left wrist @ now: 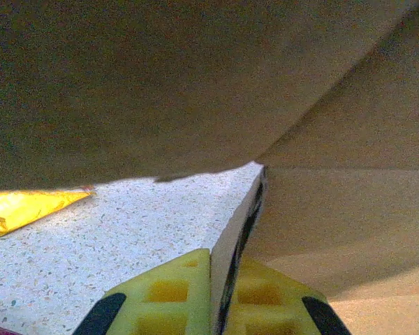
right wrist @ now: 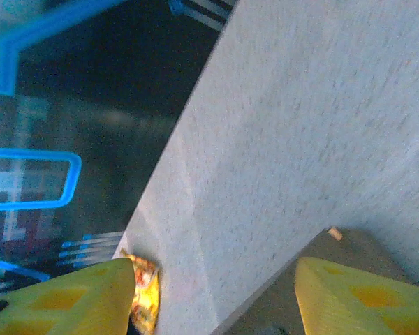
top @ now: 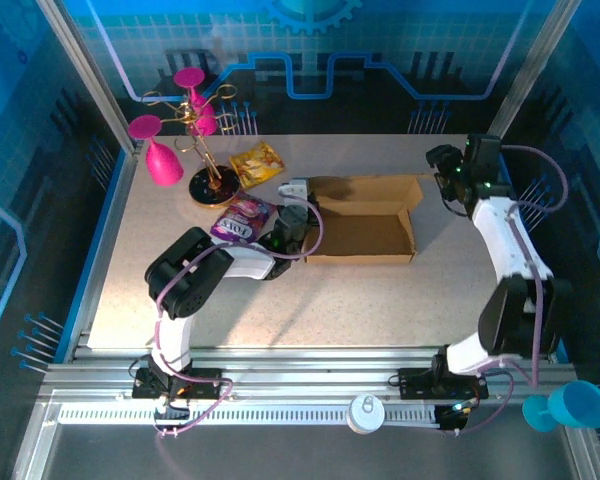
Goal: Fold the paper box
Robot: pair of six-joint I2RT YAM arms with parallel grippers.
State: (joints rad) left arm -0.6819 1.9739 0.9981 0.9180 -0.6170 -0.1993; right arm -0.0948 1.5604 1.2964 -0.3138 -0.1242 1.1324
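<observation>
Paper box sits mid-desk, open-topped. Left pincer is clamped on the box's left wall. Right pincer has its jaws apart and empty, hovering off the box's far-right corner.

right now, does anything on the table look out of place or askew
The box is only half folded, and its right flap splays outward. A purple packet lies close by its left end, crowding the left tool that pinches that wall.
</observation>
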